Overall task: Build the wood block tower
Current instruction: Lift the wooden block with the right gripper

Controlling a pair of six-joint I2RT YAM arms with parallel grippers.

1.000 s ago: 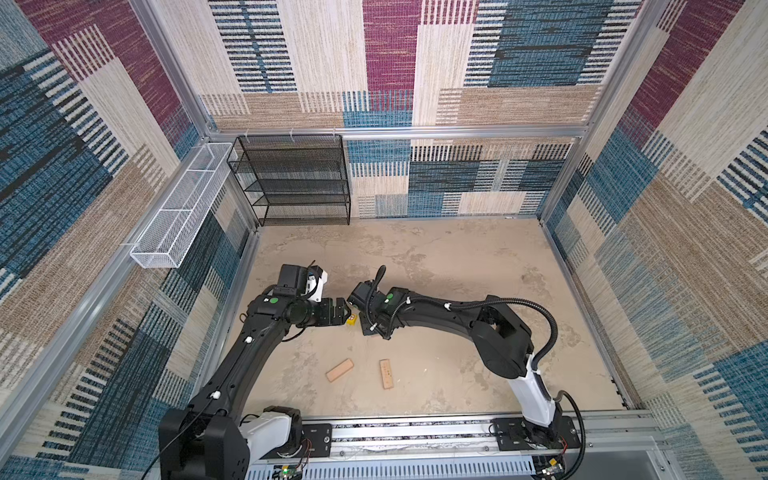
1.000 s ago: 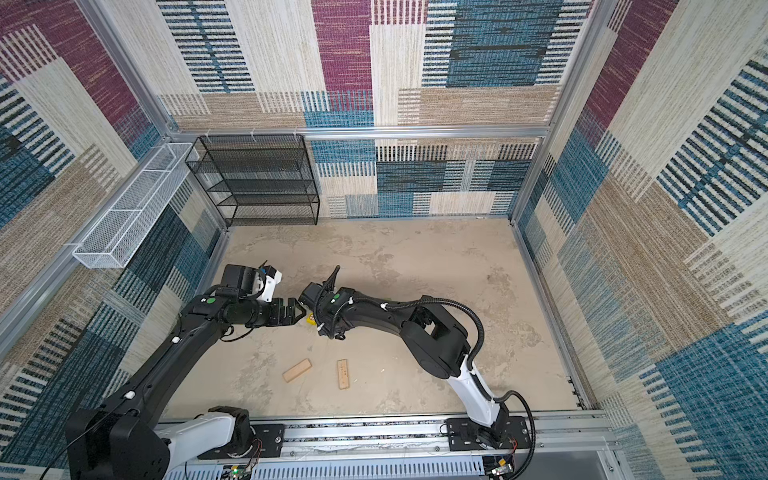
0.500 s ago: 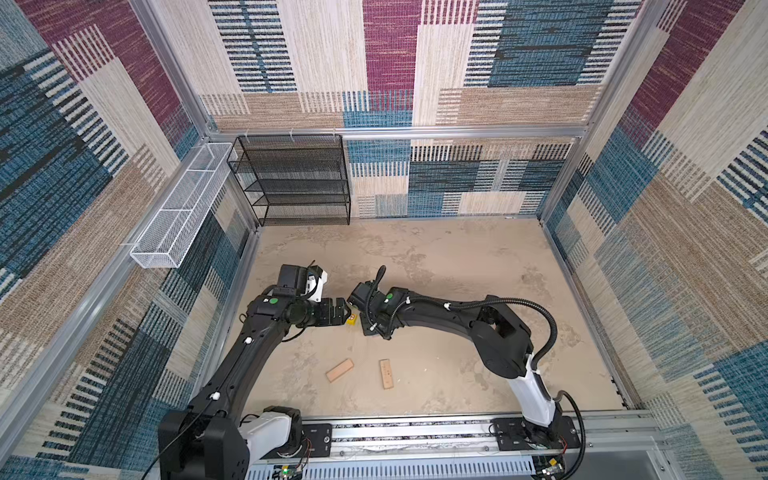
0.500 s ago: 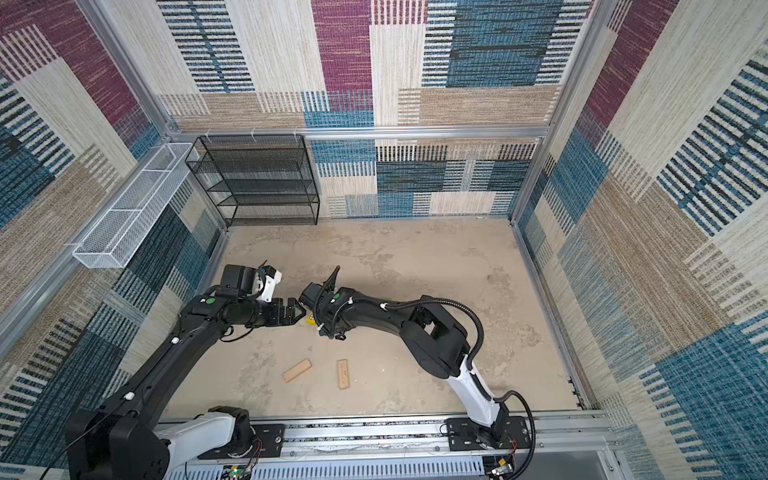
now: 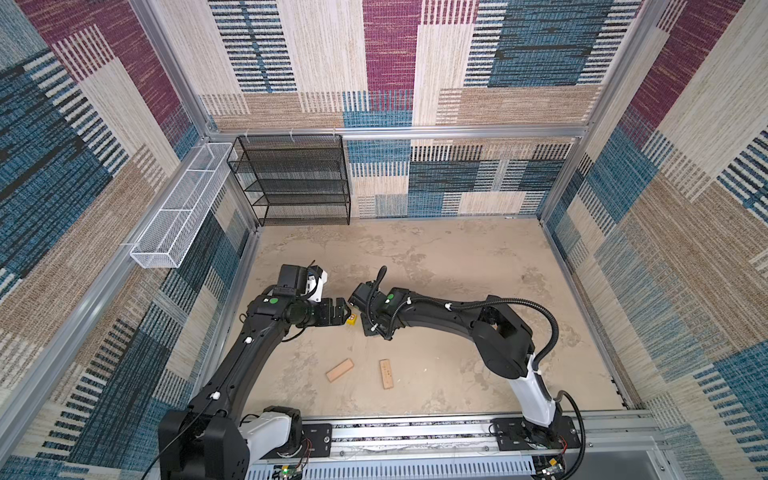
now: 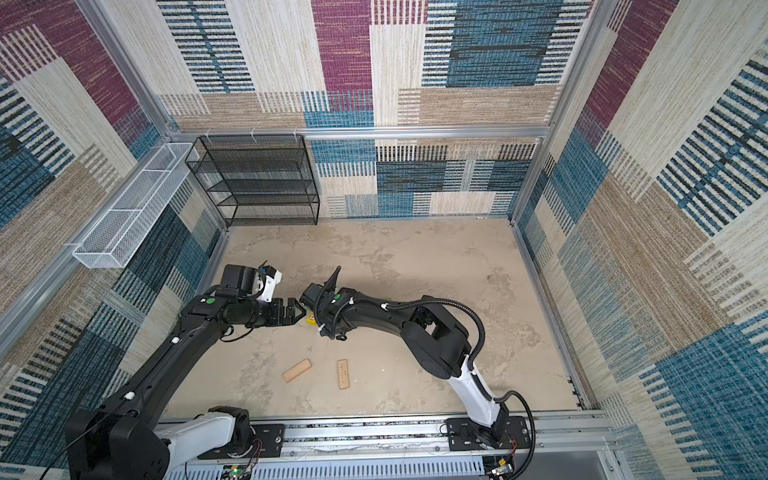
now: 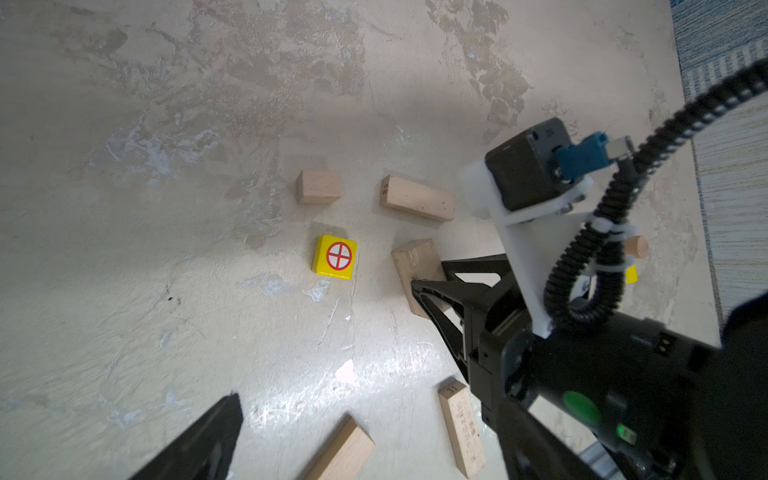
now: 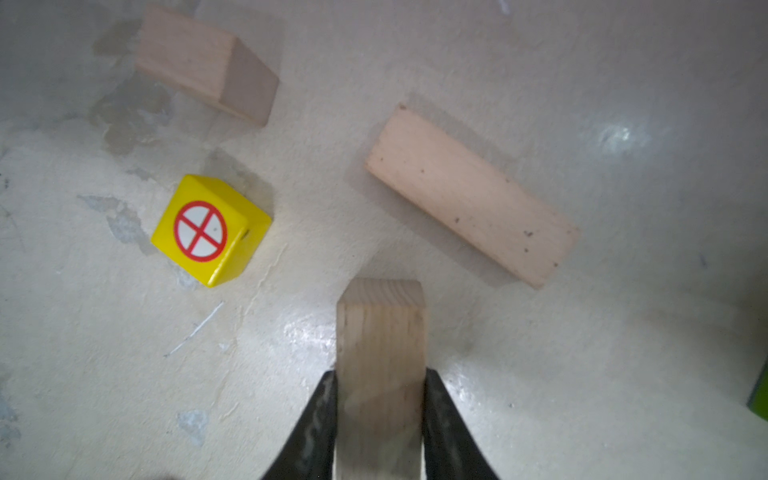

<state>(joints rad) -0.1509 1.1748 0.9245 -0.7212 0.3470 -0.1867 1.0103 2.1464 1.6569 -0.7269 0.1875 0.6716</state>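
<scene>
My right gripper (image 8: 380,378) is shut on a plain tan wood brick (image 8: 380,332), which sticks out past the fingertips low over the floor. Close by lie a red-marked yellow cube (image 8: 210,230), a small tan cube (image 8: 208,62) and a loose tan brick (image 8: 471,195). My left gripper (image 5: 344,311) stands open just left of the yellow cube (image 5: 352,320), holding nothing. In the left wrist view the held brick (image 7: 415,266) lies beside the yellow cube (image 7: 334,256). The wood block tower is out of view; every block lies singly.
Two more tan bricks (image 5: 340,370) (image 5: 386,374) lie nearer the front rail (image 5: 415,432). A green block edge (image 8: 758,395) and a tan round piece (image 7: 638,247) sit beyond the right arm. A black mesh shelf (image 5: 291,178) and a white wire basket (image 5: 178,208) line the back left.
</scene>
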